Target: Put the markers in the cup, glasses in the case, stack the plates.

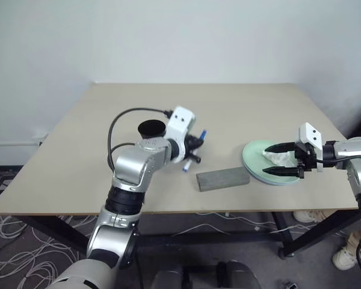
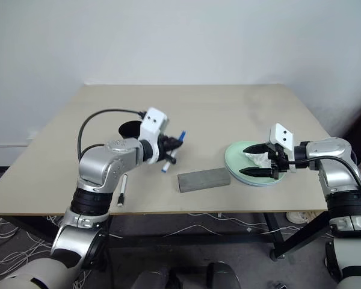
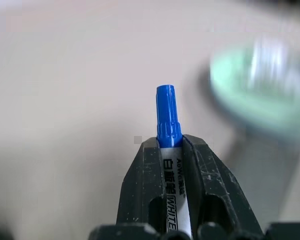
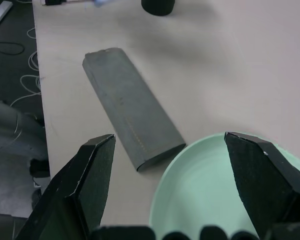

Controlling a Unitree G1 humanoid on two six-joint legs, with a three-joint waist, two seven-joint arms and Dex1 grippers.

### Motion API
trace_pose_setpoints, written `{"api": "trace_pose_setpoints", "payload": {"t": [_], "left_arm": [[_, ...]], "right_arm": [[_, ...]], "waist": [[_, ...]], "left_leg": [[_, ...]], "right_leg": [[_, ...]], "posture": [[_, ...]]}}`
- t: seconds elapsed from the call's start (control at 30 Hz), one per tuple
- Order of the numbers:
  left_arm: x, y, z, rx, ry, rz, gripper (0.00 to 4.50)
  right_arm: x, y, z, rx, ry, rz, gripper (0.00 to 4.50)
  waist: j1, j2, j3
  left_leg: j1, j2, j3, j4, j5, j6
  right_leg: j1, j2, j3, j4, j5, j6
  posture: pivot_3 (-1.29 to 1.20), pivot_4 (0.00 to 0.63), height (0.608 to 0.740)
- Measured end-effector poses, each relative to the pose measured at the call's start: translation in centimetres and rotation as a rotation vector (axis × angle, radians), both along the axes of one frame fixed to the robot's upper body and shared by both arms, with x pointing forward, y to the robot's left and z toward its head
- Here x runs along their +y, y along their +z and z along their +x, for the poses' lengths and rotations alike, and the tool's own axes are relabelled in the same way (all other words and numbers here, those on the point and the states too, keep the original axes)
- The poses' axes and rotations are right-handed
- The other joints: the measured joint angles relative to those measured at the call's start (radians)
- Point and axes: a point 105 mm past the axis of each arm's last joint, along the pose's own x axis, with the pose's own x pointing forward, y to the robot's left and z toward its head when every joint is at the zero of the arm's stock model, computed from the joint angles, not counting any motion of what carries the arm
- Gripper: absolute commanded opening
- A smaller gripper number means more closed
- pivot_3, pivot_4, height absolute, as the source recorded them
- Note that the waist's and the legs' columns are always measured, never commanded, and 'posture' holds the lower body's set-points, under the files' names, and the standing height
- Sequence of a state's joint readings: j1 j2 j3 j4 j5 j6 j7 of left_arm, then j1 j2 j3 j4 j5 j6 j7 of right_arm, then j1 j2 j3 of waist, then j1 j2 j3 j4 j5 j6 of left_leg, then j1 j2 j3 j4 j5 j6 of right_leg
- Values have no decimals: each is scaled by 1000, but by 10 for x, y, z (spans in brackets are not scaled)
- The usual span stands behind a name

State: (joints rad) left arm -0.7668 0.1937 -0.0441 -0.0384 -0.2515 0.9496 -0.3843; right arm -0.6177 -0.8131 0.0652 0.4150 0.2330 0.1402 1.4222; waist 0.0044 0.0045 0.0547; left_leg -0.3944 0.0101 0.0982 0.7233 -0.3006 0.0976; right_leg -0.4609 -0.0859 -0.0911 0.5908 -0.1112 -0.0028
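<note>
Black-cap marker (image 2: 121, 191) lies at the table's (image 2: 228, 108) near edge beside the L arm, not yet picked. L gripper (image 2: 170, 149) is clamped on the blue marker (image 3: 168, 131), raised just beside the cup (image 2: 130, 128), prob. lining up for the drop. Case (image 2: 203, 179) lies closed mid-table. R gripper (image 2: 251, 159) gapes wide, holding nothing, hovering over the green plate (image 2: 234, 153) with a tissue (image 2: 259, 158) on it. L wrist view shows the pads pinching the barrel; head views show the spare marker.

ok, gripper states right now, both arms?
Left gripper: shut on the blue-capped marker.
Right gripper: open, holding nothing, over the mint green plate.
</note>
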Motion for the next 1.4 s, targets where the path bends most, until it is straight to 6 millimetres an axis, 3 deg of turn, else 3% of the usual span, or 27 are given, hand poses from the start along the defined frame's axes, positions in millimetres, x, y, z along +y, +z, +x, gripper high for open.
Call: {"api": "trace_pose_setpoints", "payload": {"t": [0.1, 0.23, 0.4, 0.53, 0.77, 1.4], "left_arm": [[16, 24, 15, -115, 82, -74, 107], [41, 40, 31, -235, 198, -136, 107], [91, 65, 49, -396, 370, -182, 107], [113, 66, 54, -484, 434, -194, 107], [120, 58, 55, -527, 427, -192, 107], [118, 30, 53, -499, 399, -189, 107]], "right_arm": [[0, 0, 0, 0, 0, 0, 3789], [0, 0, 0, 0, 0, 1, 3789], [0, 1, 0, -2, 0, 1, 3789], [1, 0, 0, -2, 1, 3, 3789], [3, 2, -1, 4, 9, 17, 3789], [15, 42, -6, -28, 33, 221, 3789]], "waist": [[0, 0, 0], [0, 0, 0], [0, 0, 0], [1, 0, 0], [3, 0, 0], [3, 0, 0]], "left_leg": [[0, 0, 1, 0, 0, 0], [0, 0, 1, 0, 2, -2], [0, 0, 1, 0, 2, 0], [0, -1, 2, 0, 4, -4], [0, -1, 2, 0, 3, -3], [0, 0, 2, 0, 0, 1]], "right_leg": [[0, 0, 0, 0, 0, 0], [0, 0, 0, 0, 0, 0], [1, 0, -1, -1, 1, 1], [1, 0, -1, -1, 1, 2], [1, 0, -1, -2, 2, 2], [1, 0, -2, -1, 3, 1]], "posture": [[0, 0, 740], [0, 0, 740], [0, 0, 740], [0, 0, 740], [0, 0, 740], [0, 0, 740]]}}
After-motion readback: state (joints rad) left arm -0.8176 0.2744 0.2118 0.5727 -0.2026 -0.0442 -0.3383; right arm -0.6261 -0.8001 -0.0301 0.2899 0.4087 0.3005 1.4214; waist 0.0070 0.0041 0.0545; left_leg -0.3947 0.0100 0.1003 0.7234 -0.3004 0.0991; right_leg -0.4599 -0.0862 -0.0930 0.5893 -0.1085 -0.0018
